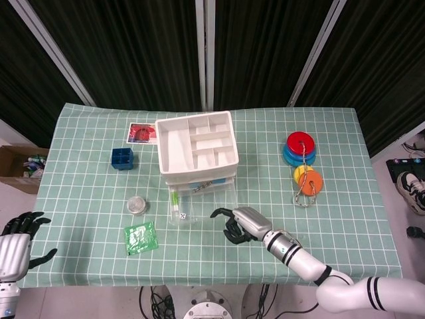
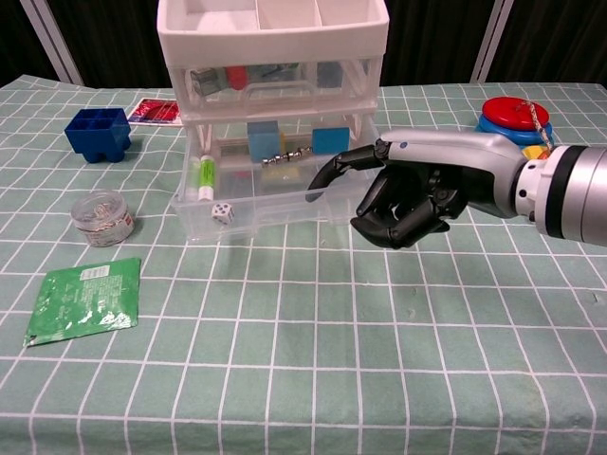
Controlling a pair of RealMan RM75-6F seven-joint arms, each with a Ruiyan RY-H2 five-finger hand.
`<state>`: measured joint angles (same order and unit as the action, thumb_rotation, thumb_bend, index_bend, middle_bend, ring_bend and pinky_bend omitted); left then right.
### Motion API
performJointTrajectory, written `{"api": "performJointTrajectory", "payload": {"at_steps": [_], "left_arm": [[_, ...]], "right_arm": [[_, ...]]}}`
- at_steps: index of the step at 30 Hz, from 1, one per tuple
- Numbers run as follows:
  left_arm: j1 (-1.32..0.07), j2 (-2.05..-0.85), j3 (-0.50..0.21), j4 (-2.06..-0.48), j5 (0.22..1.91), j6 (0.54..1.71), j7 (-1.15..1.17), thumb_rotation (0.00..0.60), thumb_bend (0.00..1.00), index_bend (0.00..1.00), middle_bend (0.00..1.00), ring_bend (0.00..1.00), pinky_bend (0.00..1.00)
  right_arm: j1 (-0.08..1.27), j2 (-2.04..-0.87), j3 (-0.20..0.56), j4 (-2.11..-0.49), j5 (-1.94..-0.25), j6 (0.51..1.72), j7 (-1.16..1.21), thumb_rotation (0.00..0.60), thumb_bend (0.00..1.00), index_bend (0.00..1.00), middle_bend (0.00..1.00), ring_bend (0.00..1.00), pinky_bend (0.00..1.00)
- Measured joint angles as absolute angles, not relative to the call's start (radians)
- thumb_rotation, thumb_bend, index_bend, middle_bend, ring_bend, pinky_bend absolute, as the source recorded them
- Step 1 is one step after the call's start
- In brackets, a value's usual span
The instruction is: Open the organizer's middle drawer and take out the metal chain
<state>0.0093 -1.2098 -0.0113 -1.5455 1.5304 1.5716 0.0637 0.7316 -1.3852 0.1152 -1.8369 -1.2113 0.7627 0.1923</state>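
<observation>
The white organizer (image 1: 197, 143) (image 2: 273, 24) stands mid-table with an open divided tray on top. The clear drawer (image 1: 202, 207) (image 2: 275, 204) under its top drawer is pulled far out toward me. Inside it lie the metal chain (image 1: 203, 187) (image 2: 287, 155), a green marker (image 2: 203, 177), a white die (image 2: 221, 212) and blue blocks (image 2: 329, 140). My right hand (image 1: 242, 223) (image 2: 417, 194) is at the drawer's front right corner, one finger stretched to touch the front rim, the others curled in. My left hand (image 1: 16, 239) hangs off the table's lower left, fingers spread, holding nothing.
A blue tub (image 1: 122, 158) (image 2: 98, 133), a round clear jar (image 1: 137, 205) (image 2: 102, 216) and a green packet (image 1: 141, 237) (image 2: 83, 299) lie left of the organizer. A photo card (image 1: 143, 132) sits behind them. Stacked coloured discs (image 1: 301, 149) with a ring of cord are at the right.
</observation>
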Motion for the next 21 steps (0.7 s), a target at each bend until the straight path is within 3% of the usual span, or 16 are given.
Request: {"api": "performJointTrajectory", "payload": {"at_steps": [4, 7, 9, 11, 14, 21], "left_arm": [[0.01, -1.209, -0.011, -1.546, 1.532, 1.574, 0.064, 0.6, 0.0, 0.33, 0.23, 0.15, 0.2], [0.013, -1.207, -0.01, -1.546, 1.53, 1.576, 0.062, 0.6, 0.0, 0.33, 0.23, 0.15, 0.2], [0.016, -1.206, -0.01, -1.545, 1.53, 1.579, 0.06, 0.6, 0.0, 0.33, 0.23, 0.15, 0.2], [0.018, -1.205, -0.009, -1.544, 1.53, 1.582, 0.059, 0.6, 0.0, 0.33, 0.23, 0.15, 0.2], [0.019, -1.204, -0.009, -1.544, 1.534, 1.586, 0.058, 0.6, 0.0, 0.33, 0.23, 0.15, 0.2], [0.025, -1.207, -0.007, -1.552, 1.544, 1.601, 0.063, 0.6, 0.0, 0.33, 0.23, 0.15, 0.2]], "right_arm": [[0.728, -1.38, 0.11, -1.834, -1.229, 0.775, 0.173, 0.6, 0.47, 0.06, 0.78, 0.72, 0.89], [0.724, -1.36, 0.104, -1.838, -1.25, 0.789, 0.146, 0.6, 0.33, 0.0, 0.78, 0.72, 0.89], [0.72, -1.333, 0.099, -1.853, -1.265, 0.801, 0.12, 0.6, 0.24, 0.0, 0.78, 0.72, 0.89], [0.718, -1.293, 0.096, -1.883, -1.278, 0.809, 0.096, 0.6, 0.21, 0.0, 0.78, 0.72, 0.9], [0.718, -1.219, 0.098, -1.944, -1.295, 0.817, 0.064, 0.6, 0.2, 0.01, 0.8, 0.74, 0.92], [0.787, -1.114, 0.175, -2.035, -1.283, 0.816, -0.06, 0.6, 0.24, 0.21, 0.86, 0.8, 0.96]]}}
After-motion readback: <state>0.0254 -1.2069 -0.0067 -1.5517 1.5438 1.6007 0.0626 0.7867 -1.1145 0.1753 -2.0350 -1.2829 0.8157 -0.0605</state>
